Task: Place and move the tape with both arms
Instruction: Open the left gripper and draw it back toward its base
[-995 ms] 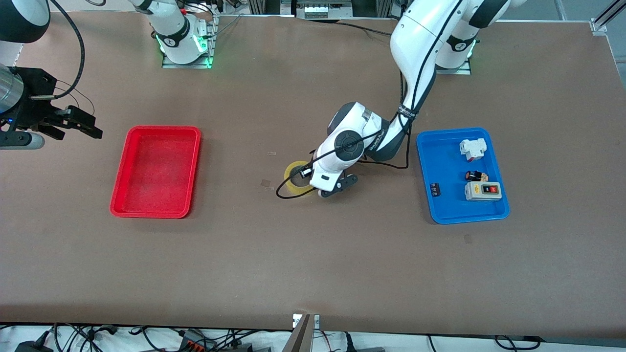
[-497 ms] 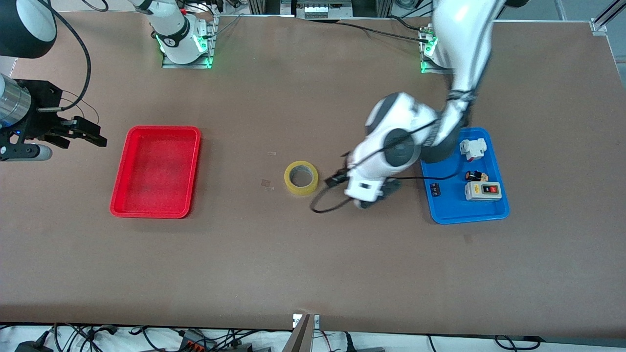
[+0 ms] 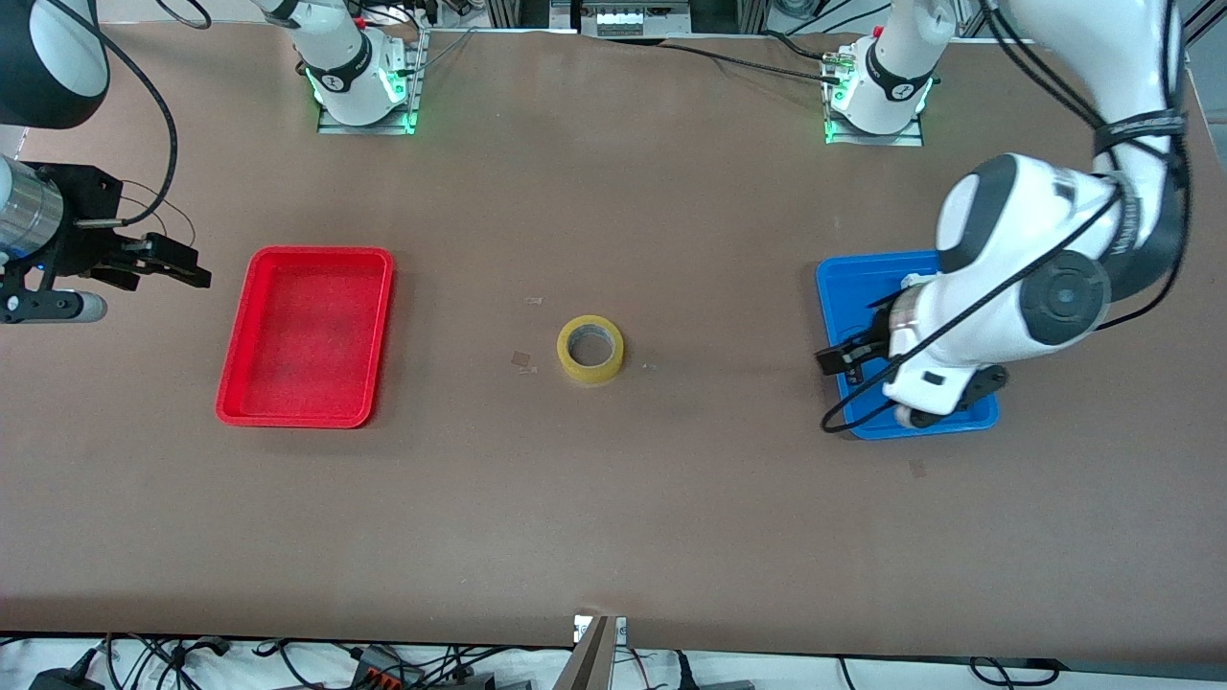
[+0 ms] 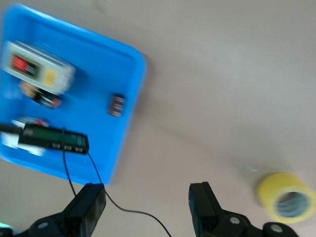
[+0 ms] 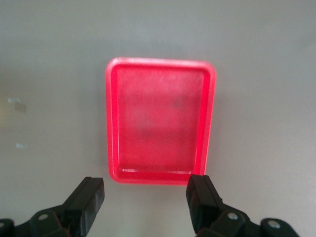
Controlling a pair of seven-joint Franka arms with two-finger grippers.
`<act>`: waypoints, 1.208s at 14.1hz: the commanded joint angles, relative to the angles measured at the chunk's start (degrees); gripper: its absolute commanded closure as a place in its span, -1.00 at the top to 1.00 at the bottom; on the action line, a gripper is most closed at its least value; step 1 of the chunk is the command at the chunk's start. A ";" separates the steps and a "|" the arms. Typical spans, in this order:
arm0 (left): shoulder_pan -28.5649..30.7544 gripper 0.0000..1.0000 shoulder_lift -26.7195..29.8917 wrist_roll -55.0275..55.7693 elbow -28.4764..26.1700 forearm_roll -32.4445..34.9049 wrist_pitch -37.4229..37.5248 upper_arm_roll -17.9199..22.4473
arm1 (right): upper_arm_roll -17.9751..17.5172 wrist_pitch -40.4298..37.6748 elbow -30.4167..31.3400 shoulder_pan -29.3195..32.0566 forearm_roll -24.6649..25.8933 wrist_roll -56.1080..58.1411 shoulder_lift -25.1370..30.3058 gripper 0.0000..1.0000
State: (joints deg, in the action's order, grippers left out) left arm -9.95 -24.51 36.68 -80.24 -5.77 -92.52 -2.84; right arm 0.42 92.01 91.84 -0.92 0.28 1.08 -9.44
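Note:
The tape (image 3: 590, 348), a yellow ring with a grey-brown core, lies flat on the brown table midway between the two trays, and nothing touches it. It also shows in the left wrist view as the tape (image 4: 287, 196). My left gripper (image 3: 951, 398) hangs open and empty over the nearer edge of the blue tray (image 3: 829, 278), well away from the roll. The left gripper (image 4: 146, 192) has only bare table between its fingers. At the right arm's end, my right gripper (image 3: 192, 266) hovers open and empty beside the red tray (image 3: 305, 417). In its own view the right gripper (image 5: 145, 185) frames the red tray (image 5: 112, 123).
In the blue tray (image 4: 133, 98) lie a grey switch box (image 4: 37, 69) with a red button and a small black part (image 4: 117, 104); the left arm covers most of that tray in the front view. A black cable (image 3: 832, 422) loops down from the left hand.
The left gripper opened, let go of the tape on the table and swung off to the blue tray. The right gripper has barely shifted.

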 commanded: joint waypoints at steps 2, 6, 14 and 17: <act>6.85 1.00 10.69 -13.78 -10.26 4.18 -0.03 -1.38 | -2.71 -0.43 -4.12 -3.64 -8.06 -1.25 -7.52 1.00; 11.97 1.00 20.36 -29.70 -17.21 4.28 -0.20 -1.38 | -2.79 6.32 -4.12 -10.57 -19.95 -2.13 -12.35 1.00; 12.15 1.00 26.88 -42.46 -13.29 8.40 1.11 0.11 | -2.44 27.14 -4.04 -29.74 -10.85 -21.98 -25.00 1.00; 11.36 1.00 27.41 -43.62 -10.64 6.83 6.12 1.16 | -2.44 34.01 -4.03 -31.68 -4.96 -28.57 -28.97 1.00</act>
State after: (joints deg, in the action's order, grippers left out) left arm 2.33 2.60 -5.12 -93.05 0.72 -89.02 -2.72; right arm -2.47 123.69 89.15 -31.68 -7.76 -24.04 -36.51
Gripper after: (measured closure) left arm 0.000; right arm 0.000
